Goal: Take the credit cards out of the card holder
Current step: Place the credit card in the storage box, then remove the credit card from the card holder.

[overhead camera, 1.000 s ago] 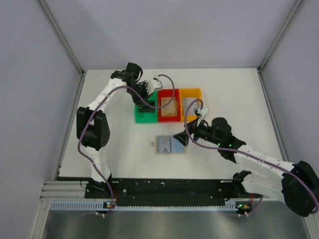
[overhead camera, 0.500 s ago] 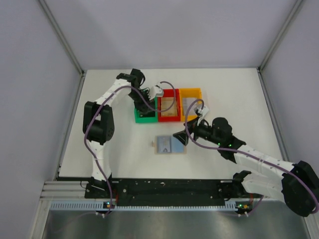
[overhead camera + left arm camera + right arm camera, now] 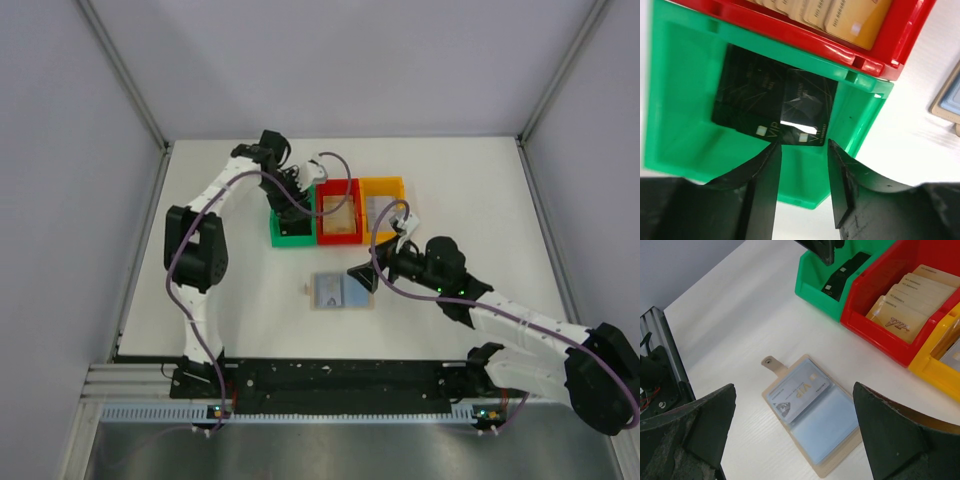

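Left claw (image 3: 802,145): we find it over the green bin (image 3: 680,100) as half a second ago, fingers now parted, grasping nothing; black cards (image 3: 770,105) lie below. Right claw (image 3: 794,386): unchanged, spread wide above the card holder (image 3: 830,425), which lies open on the desk (image 3: 730,315), one pale card (image 3: 799,392) inside. We can see that its second panel holds no card.
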Available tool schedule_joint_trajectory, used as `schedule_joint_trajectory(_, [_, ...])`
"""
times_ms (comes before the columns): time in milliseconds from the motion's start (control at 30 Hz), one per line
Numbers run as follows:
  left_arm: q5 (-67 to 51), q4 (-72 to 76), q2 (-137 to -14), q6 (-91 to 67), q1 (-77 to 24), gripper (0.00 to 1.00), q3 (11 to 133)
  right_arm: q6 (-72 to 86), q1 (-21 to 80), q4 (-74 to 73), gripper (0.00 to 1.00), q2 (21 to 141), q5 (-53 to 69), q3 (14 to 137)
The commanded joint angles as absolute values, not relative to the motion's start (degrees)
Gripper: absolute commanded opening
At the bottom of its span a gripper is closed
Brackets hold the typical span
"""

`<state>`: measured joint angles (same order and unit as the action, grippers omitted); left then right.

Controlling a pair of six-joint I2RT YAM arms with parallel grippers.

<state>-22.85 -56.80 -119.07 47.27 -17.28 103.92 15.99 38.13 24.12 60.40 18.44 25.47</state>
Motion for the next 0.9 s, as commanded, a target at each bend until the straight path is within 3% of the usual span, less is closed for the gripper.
schedule_joint_trajectory(0, [-21.4, -48.4, -108.7, 40.3, -17.1, 0.48, 104.2, 14.6, 38.5, 24.4, 0.98, 60.0, 17.2, 26.5])
schedule_joint_trajectory(67, [-21.3, -43.4, -104.1, 34.5, -17.1, 0.57, 101.7, 14.7, 38.5, 21.7, 0.98, 60.2, 16.5, 27.4])
schedule_joint_trajectory(133, [-21.1, -37.4, -98.6, 27.0, -17.5, 0.81, 97.1, 14.8, 38.5, 19.6, 0.98, 60.9, 16.3, 28.5])
schedule_joint_trajectory(167, [-20.3, -34.3, -95.4, 21.2, -18.1, 0.82, 94.1, 14.8, 38.6, 18.2, 0.98, 61.6, 16.3, 29.2])
schedule_joint_trajectory(467, [-13.9, -13.6, -69.8, -9.4, -29.6, 0.75, 57.7, 17.3, 44.0, 4.5, 0.94, 68.7, 10.6, 36.5])
schedule_joint_trajectory(567, [-15.3, -6.7, -63.6, -19.9, -30.9, 0.67, 47.7, 22.7, 44.5, 3.9, 0.88, 69.8, 10.5, 37.2])
schedule_joint_trajectory(633, [-16.3, -2.0, -60.8, -24.7, -31.6, 0.56, 42.0, 26.5, 44.5, 4.9, 0.82, 70.5, 10.7, 37.2])
schedule_joint_trajectory(867, [-17.9, 4.2, -62.0, -30.3, -34.3, 0.52, 35.4, 35.0, 44.5, 7.4, 0.72, 76.5, 14.1, 38.9])
